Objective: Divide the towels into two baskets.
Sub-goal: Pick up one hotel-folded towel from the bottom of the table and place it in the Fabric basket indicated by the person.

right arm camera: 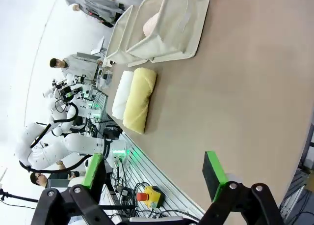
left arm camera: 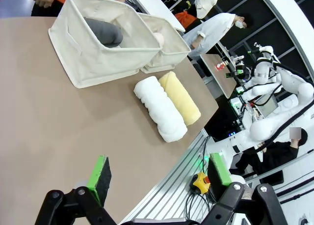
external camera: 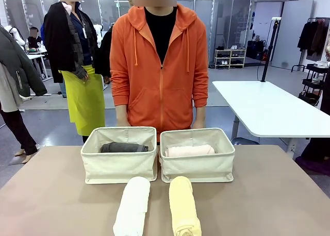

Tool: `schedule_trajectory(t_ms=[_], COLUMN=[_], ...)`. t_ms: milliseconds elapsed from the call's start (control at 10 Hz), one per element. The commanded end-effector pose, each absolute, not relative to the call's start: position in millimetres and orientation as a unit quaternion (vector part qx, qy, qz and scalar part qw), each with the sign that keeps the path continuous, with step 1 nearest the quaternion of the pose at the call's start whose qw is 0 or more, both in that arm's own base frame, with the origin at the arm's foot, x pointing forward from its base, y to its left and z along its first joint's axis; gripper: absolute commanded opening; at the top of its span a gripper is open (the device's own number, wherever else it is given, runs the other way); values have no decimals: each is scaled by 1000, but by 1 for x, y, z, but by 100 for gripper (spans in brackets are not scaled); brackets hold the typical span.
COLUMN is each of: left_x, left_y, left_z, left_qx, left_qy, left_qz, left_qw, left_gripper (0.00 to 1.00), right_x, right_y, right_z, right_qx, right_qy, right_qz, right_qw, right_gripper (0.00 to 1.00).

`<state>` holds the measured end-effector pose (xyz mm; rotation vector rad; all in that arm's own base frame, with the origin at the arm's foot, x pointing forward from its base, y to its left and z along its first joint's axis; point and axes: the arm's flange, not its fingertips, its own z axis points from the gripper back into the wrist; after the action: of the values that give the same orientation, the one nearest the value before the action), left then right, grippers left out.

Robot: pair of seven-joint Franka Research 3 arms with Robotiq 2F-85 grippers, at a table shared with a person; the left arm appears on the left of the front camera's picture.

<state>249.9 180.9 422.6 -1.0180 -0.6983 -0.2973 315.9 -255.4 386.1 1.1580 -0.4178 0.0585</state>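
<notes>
Cream-beige canvas forms both soft-sided bins, which are rectangular with folded rims and stand side by side, just touching, at the far part of the brown table (external camera: 268,195) in front of a person in an orange hoodie (external camera: 160,66). The left basket (external camera: 118,168) holds the dark grey towel (external camera: 124,147), a thick terry roll lying across its width. The right basket (external camera: 198,169) holds the pale pink towel (external camera: 189,150), lying the same way. On the bare tabletop just in front of the baskets lie the two other rolls, parallel and close together, pointing towards the robot: the white towel (external camera: 132,205) before the left basket, its coils showing as soft ridges, and the pale yellow towel (external camera: 184,205) before the right one. The left gripper (left arm camera: 159,172) hangs above the table's near edge, tilted towards the baskets, its black fingers spread wide with the green pads (left arm camera: 100,173) facing each other and nothing between them. The right gripper (right arm camera: 153,170) is posed likewise over the near edge, fingers released and apart, grasping nothing, well apart from the towels.
</notes>
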Motion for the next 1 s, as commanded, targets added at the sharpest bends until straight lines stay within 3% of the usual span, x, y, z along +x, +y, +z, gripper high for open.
schedule_trajectory(t_ms=[0,900], left_x=[248,248], left_y=[182,182], left_z=[425,425], left_qx=[-480,-480], left_qy=[-334,-334], left_qz=[-142,-142], left_qw=[798,798], left_gripper=[100,100], right_x=[326,326], right_y=[-255,-255], right_z=[392,392], right_qx=[537,537], right_qy=[-189,-189], right_qz=[47,47], right_qw=[821,821], right_gripper=[100,100])
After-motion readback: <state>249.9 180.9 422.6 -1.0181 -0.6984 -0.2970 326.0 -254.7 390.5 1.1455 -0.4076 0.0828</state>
